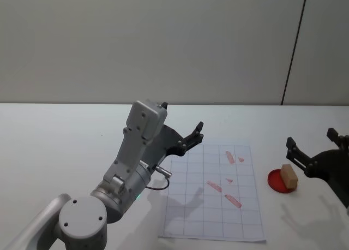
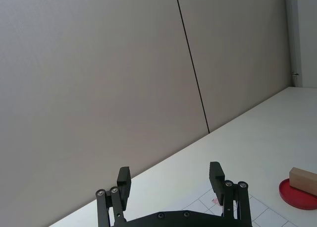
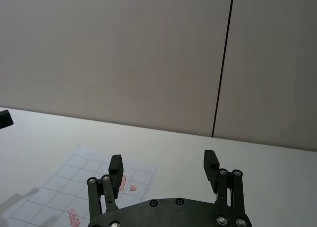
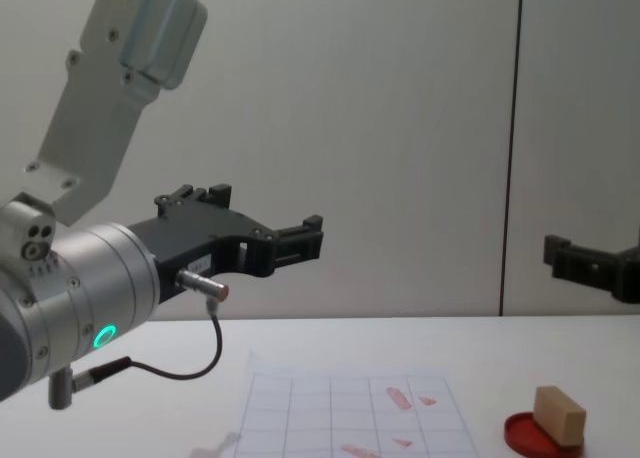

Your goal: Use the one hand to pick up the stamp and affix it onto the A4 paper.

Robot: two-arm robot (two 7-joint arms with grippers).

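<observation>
Left pincer (image 1: 192, 136) spread open, raised over the left edge of the A4 paper (image 1: 212, 213), forearm angled up. Right pincer (image 1: 310, 140) open too, raised near the stamp (image 1: 289, 175) lying on the red dish (image 1: 274, 183).

No legible text, label, brand or number is showing on any surface. The red stamped marks (image 1: 230, 157) on the A4 paper (image 1: 212, 220) are appearing as small smudged strokes, too small to read.
</observation>
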